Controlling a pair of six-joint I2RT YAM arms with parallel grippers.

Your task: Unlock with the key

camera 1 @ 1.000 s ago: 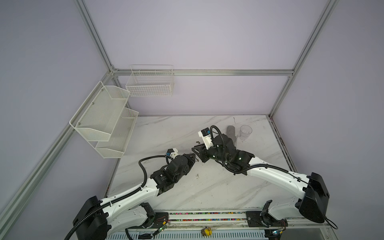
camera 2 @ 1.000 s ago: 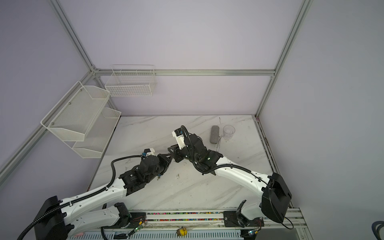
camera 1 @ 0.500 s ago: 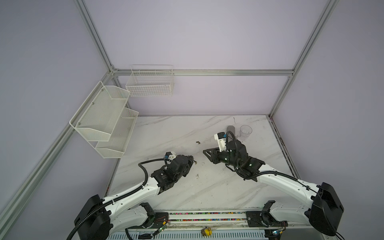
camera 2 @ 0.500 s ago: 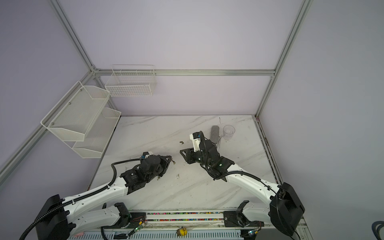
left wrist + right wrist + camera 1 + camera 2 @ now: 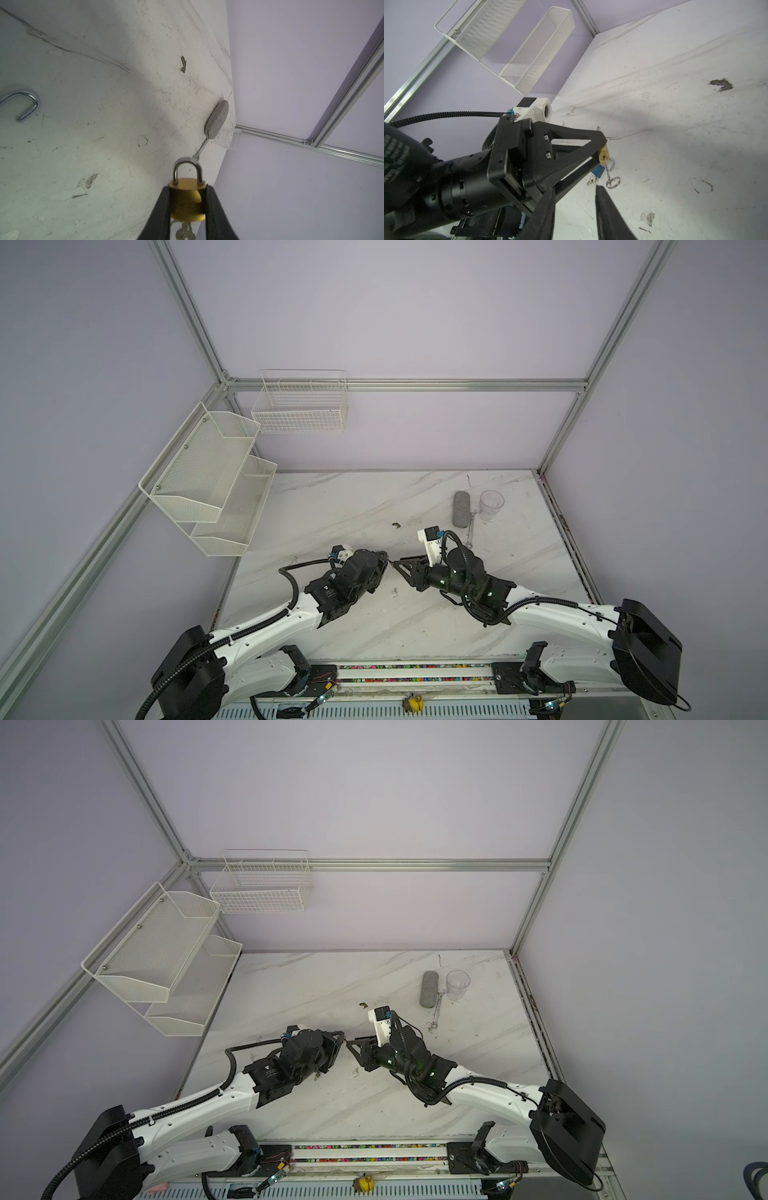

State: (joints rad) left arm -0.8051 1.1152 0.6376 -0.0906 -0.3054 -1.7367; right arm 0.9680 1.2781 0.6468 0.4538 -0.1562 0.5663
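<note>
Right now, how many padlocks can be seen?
2. A brass padlock is clamped in the left claw; a blue padlock lies on the table nearby. Others may be hidden.

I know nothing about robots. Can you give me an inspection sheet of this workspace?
Surface: white marbled table, scuffed, with a dark stain.
Job's things: brass padlock, shackle closed, key in its keyhole.
Clutter: blue padlock, grey pad, clear cup, wrench, all on the table.
Grippers: left gripper clamps the brass padlock; right gripper open, empty.
Cables: black hose on the left arm, another on the right.
Surroundings: mesh shelves and wire basket on lilac walls, metal frame.
</note>
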